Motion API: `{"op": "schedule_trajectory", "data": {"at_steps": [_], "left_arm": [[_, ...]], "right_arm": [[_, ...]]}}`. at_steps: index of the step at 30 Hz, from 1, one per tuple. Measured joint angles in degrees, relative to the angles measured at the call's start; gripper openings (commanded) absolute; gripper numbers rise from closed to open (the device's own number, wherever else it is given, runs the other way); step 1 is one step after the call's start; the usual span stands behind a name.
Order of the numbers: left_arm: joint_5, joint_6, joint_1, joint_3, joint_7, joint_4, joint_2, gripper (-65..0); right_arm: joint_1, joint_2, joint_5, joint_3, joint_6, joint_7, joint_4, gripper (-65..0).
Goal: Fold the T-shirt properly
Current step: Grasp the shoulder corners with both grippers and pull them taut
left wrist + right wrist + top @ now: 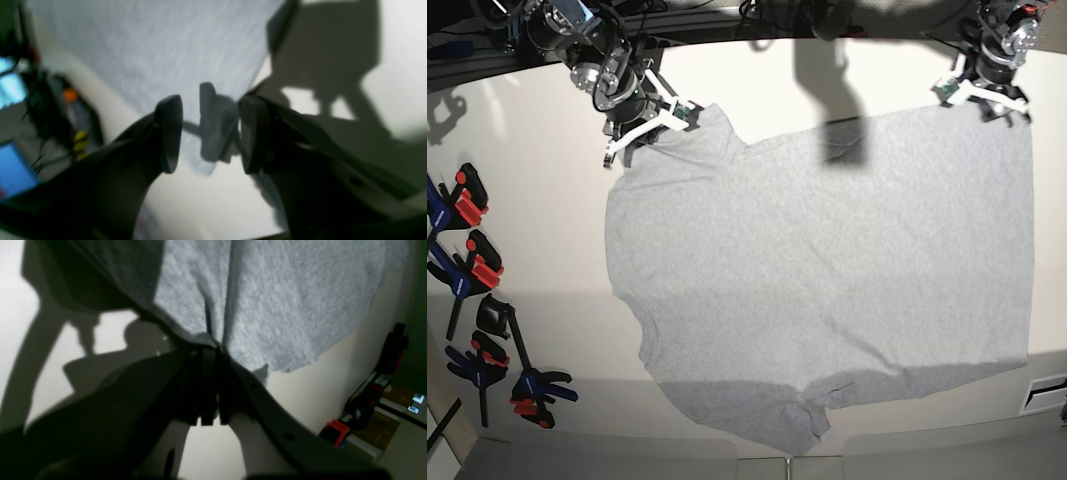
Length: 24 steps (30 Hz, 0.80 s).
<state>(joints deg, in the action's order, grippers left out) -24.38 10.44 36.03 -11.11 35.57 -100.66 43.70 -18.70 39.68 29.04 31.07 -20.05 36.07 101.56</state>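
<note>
The light grey T-shirt (pixel 827 270) lies spread flat on the white table (pixel 537 230) and fills most of the base view. My right gripper (pixel 649 128) is at the shirt's top left corner and is shut on a pinch of its fabric; in the right wrist view the jaws (pixel 210 355) are closed, with grey cloth (pixel 267 306) bunching into folds at the tips. My left gripper (pixel 987 95) is at the shirt's top right corner. In the left wrist view it (pixel 211 133) is open and empty, just over the shirt's edge (pixel 150 50).
Several black clamps with red and blue handles (pixel 477 300) lie along the table's left side; one shows in the right wrist view (pixel 337 433). Blurred cables and screens (pixel 13 90) lie beyond the table edge. A white slotted part (pixel 1047 392) sits at the right edge.
</note>
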Motion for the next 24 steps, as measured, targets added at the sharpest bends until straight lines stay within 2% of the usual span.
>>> {"op": "schedule_trajectory", "data": {"at_steps": [4, 12, 15, 19, 24], "left_arm": [[-2.3, -1.4, -0.2, 0.4, 0.8, 4.1, 0.5, -37.3], [-2.5, -2.4, -0.2, 0.7, -5.0, 6.0, 0.8, -38.1], [-2.5, -2.5, -0.2, 0.7, -8.2, 6.6, 0.8, -47.0], [-0.7, -1.3, -0.1, 0.7, -13.5, 6.8, 0.6, -65.0], [-0.7, -1.3, -0.2, 0.6, -12.5, 6.6, 0.4, -65.0]], "right_arm": [[0.0, 0.0, 0.0, 0.0, 0.0, 0.1, 0.0, -65.0], [0.0, 0.0, 0.1, 0.0, 0.0, 0.0, 0.0, -65.0], [0.0, 0.0, 0.1, 0.0, 0.0, 0.0, 0.0, -65.0], [0.0, 0.0, 0.1, 0.0, 0.0, 0.1, 0.0, -65.0], [0.0, 0.0, -0.6, 0.0, 0.9, 0.4, 0.0, -65.0]]}}
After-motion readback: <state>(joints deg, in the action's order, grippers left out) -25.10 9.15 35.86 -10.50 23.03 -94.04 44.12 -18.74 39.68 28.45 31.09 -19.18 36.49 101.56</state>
